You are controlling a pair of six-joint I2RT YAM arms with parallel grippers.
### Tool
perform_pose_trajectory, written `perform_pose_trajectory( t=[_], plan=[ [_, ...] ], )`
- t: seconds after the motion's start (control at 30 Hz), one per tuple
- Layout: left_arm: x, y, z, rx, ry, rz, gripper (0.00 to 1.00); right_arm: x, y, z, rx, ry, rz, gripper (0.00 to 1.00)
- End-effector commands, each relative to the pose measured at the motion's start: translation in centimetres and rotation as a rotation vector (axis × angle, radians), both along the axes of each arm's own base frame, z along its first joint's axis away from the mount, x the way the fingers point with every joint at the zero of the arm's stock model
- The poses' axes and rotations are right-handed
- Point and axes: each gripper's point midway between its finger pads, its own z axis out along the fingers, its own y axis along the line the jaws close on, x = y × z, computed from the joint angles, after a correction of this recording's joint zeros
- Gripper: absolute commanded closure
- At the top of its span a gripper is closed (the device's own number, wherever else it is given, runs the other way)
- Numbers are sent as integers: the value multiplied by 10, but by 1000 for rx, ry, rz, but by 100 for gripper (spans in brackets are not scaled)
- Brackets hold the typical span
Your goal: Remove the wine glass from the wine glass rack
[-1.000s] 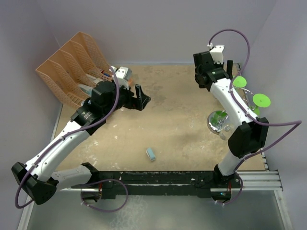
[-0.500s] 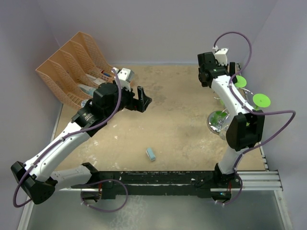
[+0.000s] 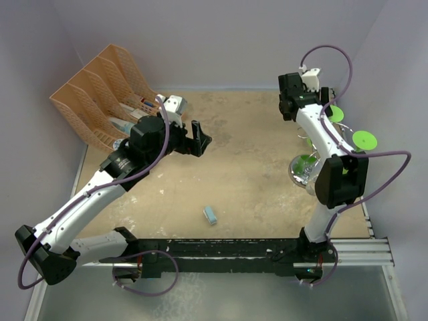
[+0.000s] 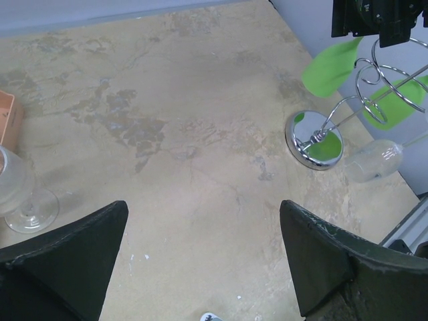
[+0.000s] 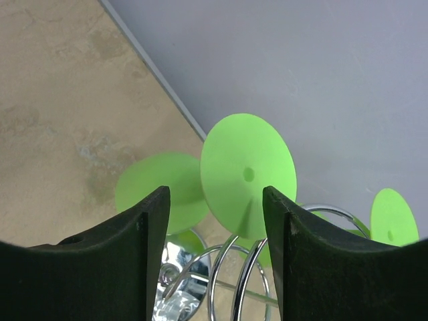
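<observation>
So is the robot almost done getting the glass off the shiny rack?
Not yet. Done: nothing; the green-footed wine glass hangs on the wine glass rack. In hand: the right gripper is open and lined up with it, not gripping. To do: close, then lift it free. The left gripper hovers open.

Top view: your right arm (image 3: 321,137) lies across the wine glass rack (image 3: 301,171), so you only get its base and two green discs (image 3: 364,139) poking out. Right wrist view: the wine glass (image 5: 247,175) shows its green foot beyond the right gripper (image 5: 215,194), but the stem drops behind the wire and the bowl is out of sight; whether the fingers (image 5: 150,254) touch it, you can't say. Left wrist view: a clear glass (image 4: 20,200) is sliced by the left edge. That small blue thing (image 3: 210,215) on the table (image 3: 254,167): too small to name.
</observation>
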Motion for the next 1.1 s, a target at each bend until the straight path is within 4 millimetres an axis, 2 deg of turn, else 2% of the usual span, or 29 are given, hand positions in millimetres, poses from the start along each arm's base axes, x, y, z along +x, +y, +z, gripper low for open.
perform_pose_trajectory(
  t=[0.0, 0.13, 0.5, 1.07],
  plan=[
    [-2, 4, 14, -6, -51, 5, 8, -5, -14, 21, -37, -54, -49, 41],
    [-2, 4, 14, -5, -55, 6, 7, -4, -15, 20, -36, -54, -48, 44],
    [-3, 4, 14, -3, -53, 6, 7, -4, -16, 23, -53, -44, -43, 63],
    [-3, 2, 12, -4, -45, 3, 7, -9, -20, 42, -80, -88, -57, 87]
  ],
)
